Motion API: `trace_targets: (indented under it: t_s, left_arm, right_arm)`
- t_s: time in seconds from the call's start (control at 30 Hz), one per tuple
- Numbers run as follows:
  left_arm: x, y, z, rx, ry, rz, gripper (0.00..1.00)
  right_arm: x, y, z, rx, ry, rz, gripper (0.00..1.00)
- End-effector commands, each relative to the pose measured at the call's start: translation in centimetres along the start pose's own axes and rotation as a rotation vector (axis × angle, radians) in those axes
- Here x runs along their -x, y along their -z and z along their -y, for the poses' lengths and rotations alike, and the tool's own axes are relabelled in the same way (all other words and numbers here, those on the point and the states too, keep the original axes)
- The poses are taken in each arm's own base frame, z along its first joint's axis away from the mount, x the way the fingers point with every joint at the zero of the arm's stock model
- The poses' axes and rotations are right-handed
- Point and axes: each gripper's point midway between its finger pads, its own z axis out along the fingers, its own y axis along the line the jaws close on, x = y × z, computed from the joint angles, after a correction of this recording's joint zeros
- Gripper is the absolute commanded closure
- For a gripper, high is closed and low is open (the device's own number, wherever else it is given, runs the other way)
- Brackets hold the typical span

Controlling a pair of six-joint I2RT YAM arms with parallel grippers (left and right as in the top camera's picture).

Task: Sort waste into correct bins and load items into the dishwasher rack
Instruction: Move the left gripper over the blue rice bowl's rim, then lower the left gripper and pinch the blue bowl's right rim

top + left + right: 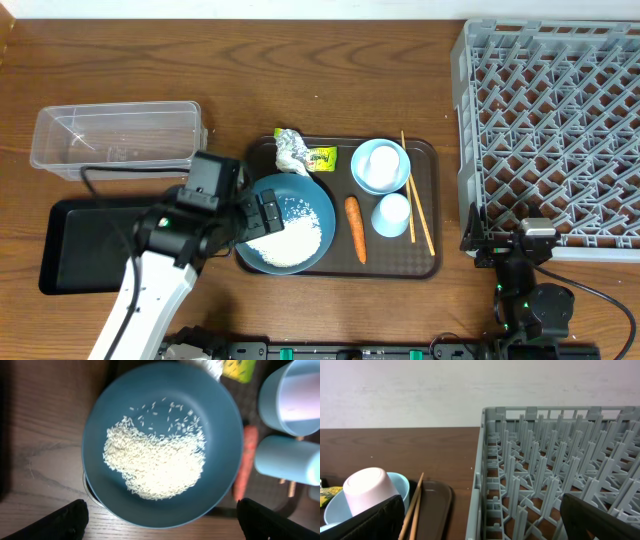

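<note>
Dark-blue bowl [125, 405] front and centre, and the heap of white rice [160, 465] is spread across its floor, with loose grains scattered toward the far side. The bowl sits at the left end of the brown serving tray [425, 265]. The left gripper [258, 212] hangs directly above the bowl's left side. From the wrist camera both black fingers sit out at the bottom corners, jaws spread wide and holding nothing, with the bowl's near rim between them.

Moving outward, the orange carrot [354, 228] lies lengthwise just right of the bowl. The crumpled wrapper [291, 148] and the yellow-green packet [321, 158] sit side by side at the tray's far edge, just beyond the bowl's rim. The small light-blue bowl [356, 158] has what looks like an upturned cup inside it, a pale-blue cup [392, 214] stands just in front of it, and the chopsticks [418, 195] lie along the right of both.

Left of the tray, the black tray [90, 245] lies under the left arm, and the clear tub [115, 140] lies beyond it.

On the far right is the grey rack [550, 110]. The right gripper [510, 243] is parked at its near-left corner, fingers wide apart and carrying nothing
</note>
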Motion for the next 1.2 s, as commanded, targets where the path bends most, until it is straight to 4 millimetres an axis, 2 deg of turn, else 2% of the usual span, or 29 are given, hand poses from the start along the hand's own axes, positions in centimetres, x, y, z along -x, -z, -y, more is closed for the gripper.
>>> trace_targets:
  t_s: [0.0,0.1,0.2,0.27,0.53,0.7,1.0,1.17]
  left_arm:
    - [-0.3,-0.7,1.1,-0.003,-0.052,-0.035,0.02]
    - [-1.1,-1.6,2.6,-0.016,-0.121,-0.060,0.03]
    - [-2.0,-2.4,4.9,-0.051,-0.238,-0.068,0.03]
    - [-2.2,-2.8,5.5,-0.042,-0.274,-0.058,0.03]
    - [-3.8,-4.9,6.1,0.013,-0.321,-0.114,0.04]
    - [-5.0,-6.4,7.4,0.018,-0.387,-0.138,0.05]
    - [-5.2,-9.1,7.5,0.093,-0.439,-0.129,0.05]
    - [-5.1,-9.9,7.4,0.114,-0.452,-0.125,0.06]
  right_arm:
    - [0.0,0.0,0.2,-0.008,0.011,0.000,0.01]
    - [0.0,0.0,0.2,-0.008,0.011,0.000,0.01]
    - [0.0,0.0,0.2,-0.008,0.011,0.000,0.01]
    - [0.0,0.0,0.2,-0.008,0.011,0.000,0.01]
    - [0.0,0.0,0.2,-0.008,0.011,0.000,0.01]
    - [0.0,0.0,0.2,-0.008,0.011,0.000,0.01]
    - [0.0,0.0,0.2,-0.008,0.011,0.000,0.01]
    - [0.0,0.0,0.2,-0.008,0.011,0.000,0.01]
